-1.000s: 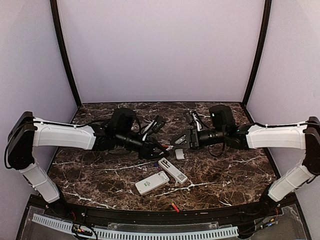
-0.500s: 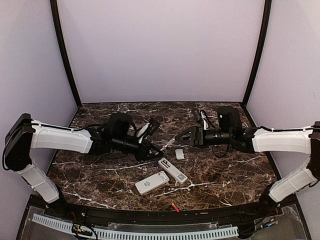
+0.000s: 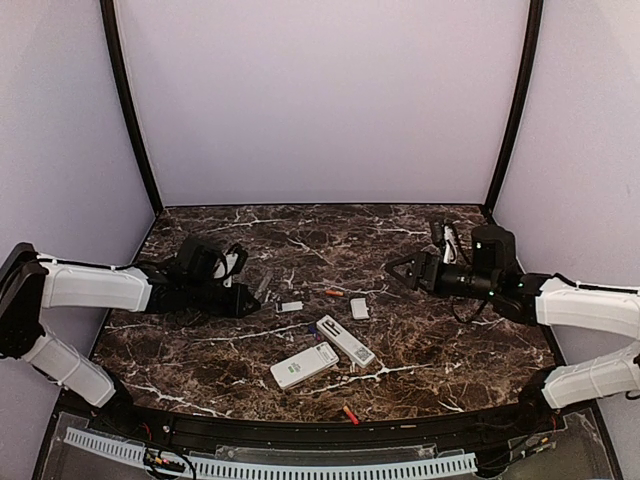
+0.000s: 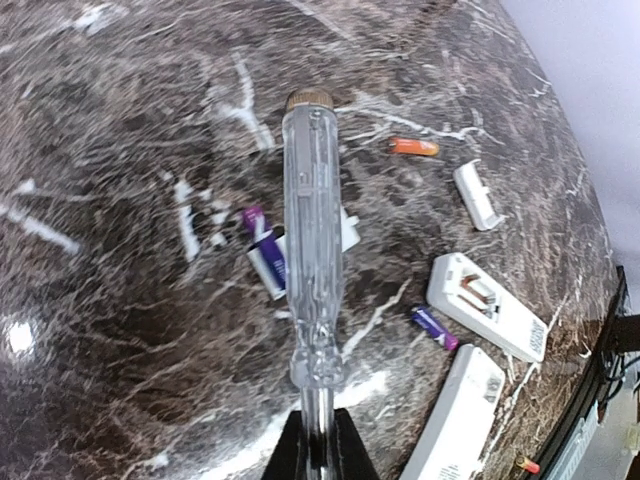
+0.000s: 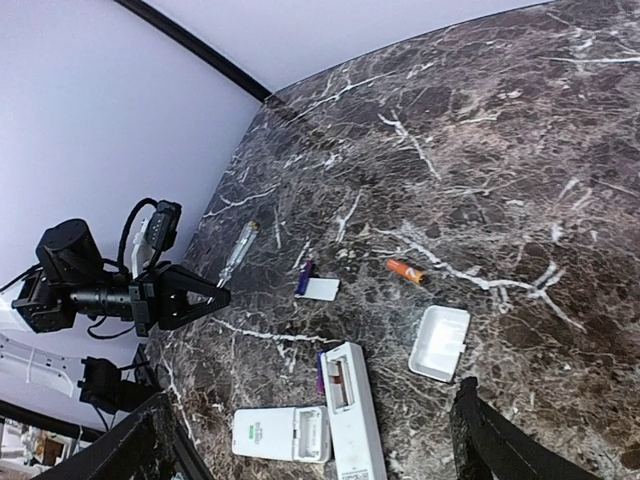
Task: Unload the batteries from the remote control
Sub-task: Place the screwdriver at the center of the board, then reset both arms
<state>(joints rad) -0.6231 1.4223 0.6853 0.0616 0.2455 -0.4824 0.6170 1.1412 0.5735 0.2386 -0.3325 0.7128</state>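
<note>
Clear-handled screwdriver (image 4: 312,250) clamped in left end effector (image 4: 318,445) (by its shaft); right end effector (image 3: 400,272) gaping, empty

The left arm (image 3: 95,285) and the right arm (image 3: 590,305) look alike. Smooth white shells cover the long links, with chunky black housings at the joints nearest the counter (image 3: 440,350) edge and black wrist blocks farther over the counter. Thin black cables loop loosely around each wrist, beside a small white-faced module. The left pincer (image 3: 247,303) and the right pincer (image 3: 402,272) are matte black, with flat wedge-shaped fingers (image 5: 488,440) that taper to blunt tips.
</note>
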